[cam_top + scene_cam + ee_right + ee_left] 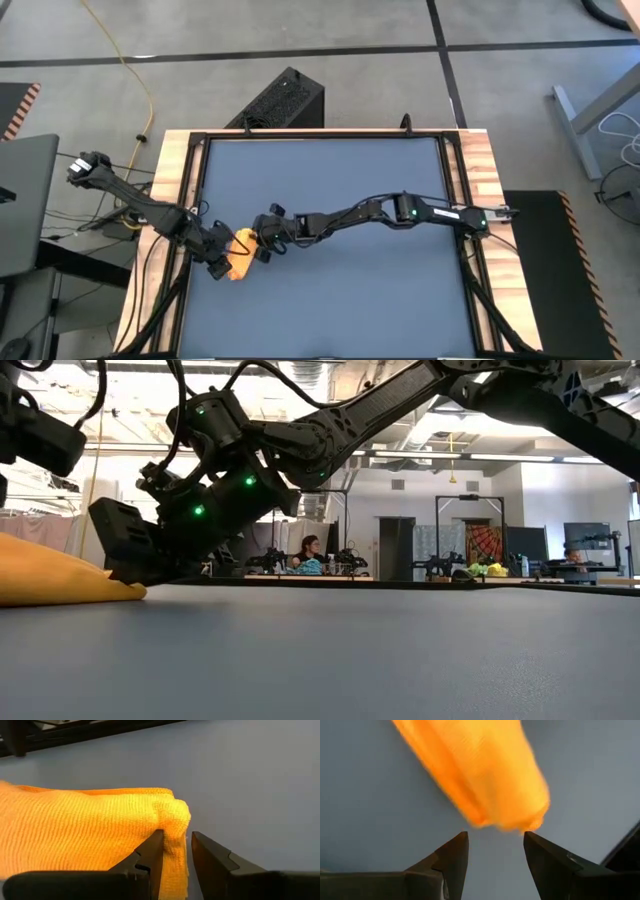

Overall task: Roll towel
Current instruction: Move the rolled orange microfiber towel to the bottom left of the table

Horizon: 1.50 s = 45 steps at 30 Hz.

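Observation:
The yellow-orange towel [240, 262] lies bunched into a thick fold on the blue-grey mat [330, 180] near the table's left edge. It also shows in the low view [50, 575]. My left gripper [495, 837] is open, low on the towel's left, with its fingertips just short of the towel's narrow end [512, 820], which is blurred. My right gripper [177, 842] reaches in from the table's right, low over the mat, and is shut on the towel's edge. No white tag shows. My right gripper pinches a thick fold at the towel's end [175, 827] between its two fingers. The cloth fills nearly the whole gap and bulges past the fingertips. The fingers come slanting down from the table's right. The towel lies on the mat, slack.
A black frame [175, 200] borders the mat. A black box [285, 100] stands on the floor beyond the far edge. A laptop [20, 200] sits off the left side. People sit at desks far behind [310, 550]. Bare mat stretches to the right and far side.

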Motion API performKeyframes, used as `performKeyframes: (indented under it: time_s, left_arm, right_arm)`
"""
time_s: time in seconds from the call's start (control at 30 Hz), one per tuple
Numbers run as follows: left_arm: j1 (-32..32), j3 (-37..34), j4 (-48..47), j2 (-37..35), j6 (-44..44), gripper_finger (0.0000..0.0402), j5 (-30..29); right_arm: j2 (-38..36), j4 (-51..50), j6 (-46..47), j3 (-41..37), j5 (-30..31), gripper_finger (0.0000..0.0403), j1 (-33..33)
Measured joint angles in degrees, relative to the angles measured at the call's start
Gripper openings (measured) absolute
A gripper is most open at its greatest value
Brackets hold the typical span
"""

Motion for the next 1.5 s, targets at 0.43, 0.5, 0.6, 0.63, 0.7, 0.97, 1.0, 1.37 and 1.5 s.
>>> performKeyframes:
  time_s: [0.43,0.5,0.6,0.63,0.7,0.97,1.0,1.37,1.5]
  left_arm:
    - [0.5,0.0,-0.1,-2.8,10.8,0.018,-8.7]
    - [0.8,0.0,2.7,-2.8,15.9,0.018,-13.0]
    - [1.0,0.0,8.3,-2.3,23.8,0.018,-15.8]
    - [1.2,0.0,9.9,-1.8,25.7,0.018,-16.3]
    - [1.2,-0.1,11.8,-0.6,27.7,0.018,-16.7]
    - [0.9,-0.7,11.9,10.0,28.6,0.018,-11.5]
    - [0.9,-0.7,11.8,11.2,28.7,0.018,-11.0]
    - [0.9,-0.6,11.6,15.9,24.7,0.018,-11.0]
    - [0.8,-0.6,11.6,15.9,21.8,0.018,-13.0]
  right_arm:
    - [0.0,0.0,-1.5,0.0,-0.4,0.0128,-0.1]
    - [0.0,0.0,-1.5,0.0,-0.4,0.0128,-0.2]
    - [0.0,0.0,-1.6,0.0,-0.7,0.0128,-0.4]
    - [0.0,0.0,-1.6,0.0,-0.8,0.0128,-0.5]
    - [0.0,0.1,-1.6,-0.1,-1.2,0.0128,-0.6]
    - [0.0,0.3,-1.6,-0.1,-2.2,0.0128,-0.8]
    - [0.0,0.3,-1.6,-0.1,-2.5,0.0128,-0.9]
    - [-4.6,-8.8,-1.4,-0.2,-10.0,0.0128,-1.5]
    - [-8.7,-16.1,-1.5,-0.2,-13.1,0.0129,-2.0]
